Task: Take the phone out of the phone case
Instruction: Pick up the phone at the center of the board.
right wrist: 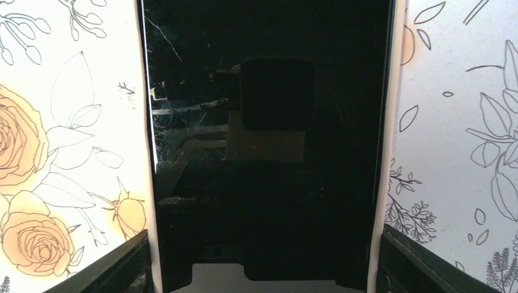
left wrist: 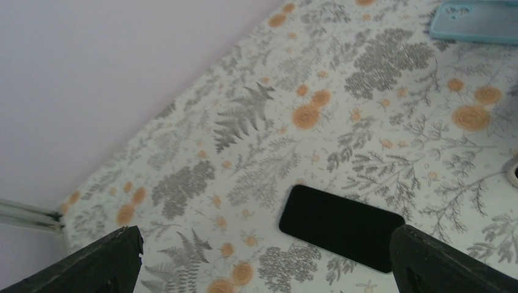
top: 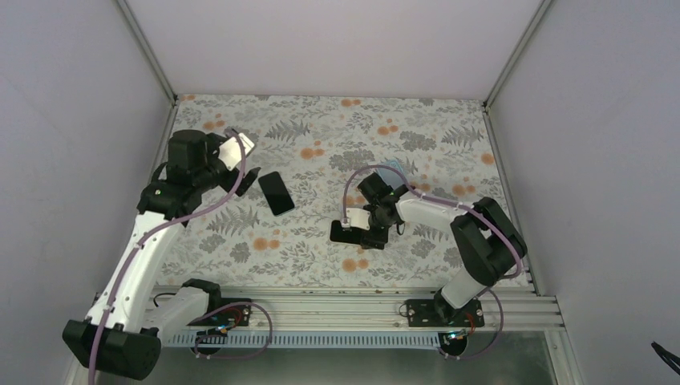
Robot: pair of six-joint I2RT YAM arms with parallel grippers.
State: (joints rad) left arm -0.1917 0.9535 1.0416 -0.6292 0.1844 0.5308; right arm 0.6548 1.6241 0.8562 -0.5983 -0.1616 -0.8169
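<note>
A black phone in a white-rimmed case [right wrist: 269,152] lies flat on the floral table; in the top view it [top: 343,233] is at centre. My right gripper [right wrist: 264,250] is down over it, one finger against each long white edge, shut on it; it also shows in the top view [top: 373,227]. My left gripper [left wrist: 266,241] is open and empty, hovering above a bare black phone [left wrist: 342,227] that lies at the left [top: 277,192]. The left gripper shows in the top view [top: 244,175] just left of that phone.
A light blue case [left wrist: 476,21] [top: 394,168] lies flat beyond the right arm. White walls enclose the table on three sides. A metal rail [top: 337,305] carrying the arm bases runs along the near edge.
</note>
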